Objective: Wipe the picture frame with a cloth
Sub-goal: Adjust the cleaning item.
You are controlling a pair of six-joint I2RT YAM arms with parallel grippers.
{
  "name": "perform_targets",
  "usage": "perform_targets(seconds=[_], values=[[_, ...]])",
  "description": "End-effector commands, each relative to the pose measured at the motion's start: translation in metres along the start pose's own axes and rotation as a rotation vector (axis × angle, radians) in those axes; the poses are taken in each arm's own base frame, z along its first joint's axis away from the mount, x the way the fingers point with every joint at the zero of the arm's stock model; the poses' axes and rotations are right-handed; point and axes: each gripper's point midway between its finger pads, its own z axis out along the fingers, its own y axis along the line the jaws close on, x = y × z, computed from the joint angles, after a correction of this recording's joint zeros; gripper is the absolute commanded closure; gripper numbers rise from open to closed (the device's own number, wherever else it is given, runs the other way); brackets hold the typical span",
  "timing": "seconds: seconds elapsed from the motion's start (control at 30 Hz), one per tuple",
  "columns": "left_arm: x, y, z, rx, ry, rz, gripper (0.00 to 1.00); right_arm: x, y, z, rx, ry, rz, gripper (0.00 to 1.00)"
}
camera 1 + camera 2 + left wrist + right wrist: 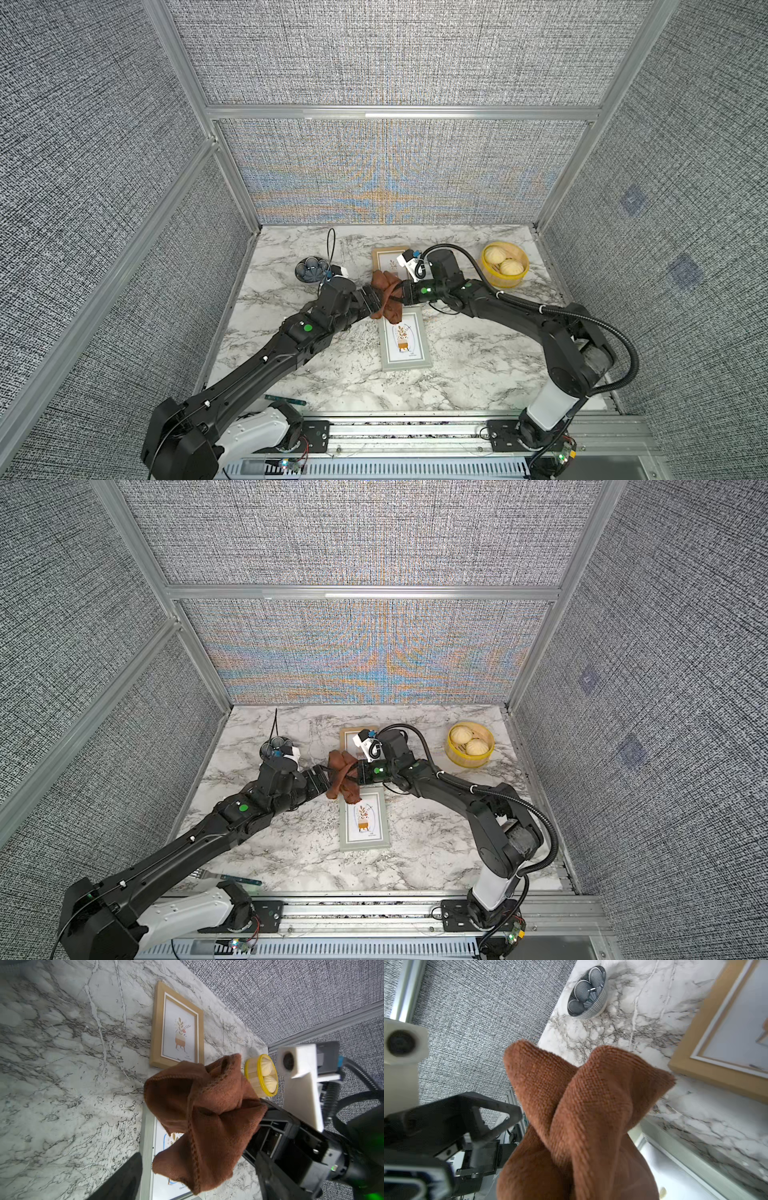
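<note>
I'm looking down on a white table (478, 353) with grey marble veining, walled in on three sides. Near the far edge, about the middle, a light wooden picture frame (386, 262) lies flat, face up, with a plant print. Closer to me, a grey picture frame (405, 340) with a similar print also lies flat, its long side running front to back, apart from the wooden one. A dark patterned bowl (311, 269) sits toward the far left. At the far right corner stands a round bamboo steamer basket (505, 283) with a yellow rim and two buns inside. A fork (226, 878) with a teal handle lies along the front edge on the left.
</note>
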Motion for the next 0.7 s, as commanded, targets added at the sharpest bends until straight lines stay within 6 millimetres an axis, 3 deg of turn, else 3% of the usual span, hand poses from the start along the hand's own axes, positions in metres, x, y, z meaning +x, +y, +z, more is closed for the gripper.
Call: perform_targets(seconds=[0.0,0.13,0.27,0.37,0.5,0.67], values=[[-0.007,0.0,0.001,0.001,-0.034,-0.032,0.16,-0.007,0.027,0.002,-0.097,-0.008,-0.024,1.0],[-0.014,0.003,0.007,0.013,-0.051,-0.088,0.18,0.0,0.038,0.004,-0.122,0.023,-0.059,1.0],[-0.014,-0.003,0.019,0.044,-0.043,-0.121,0.18,0.004,0.041,0.007,-0.111,0.027,-0.07,1.0],[-0.013,-0.011,0.03,0.079,-0.023,-0.138,0.24,0.003,0.04,0.009,-0.097,0.025,-0.069,1.0],[-0.01,-0.023,0.041,0.135,0.009,-0.16,0.44,0.002,0.038,0.012,-0.096,0.023,-0.056,1.0],[-0.012,-0.019,0.046,0.126,-0.001,-0.165,0.8,0.004,0.028,0.005,-0.022,0.018,-0.056,1.0]])
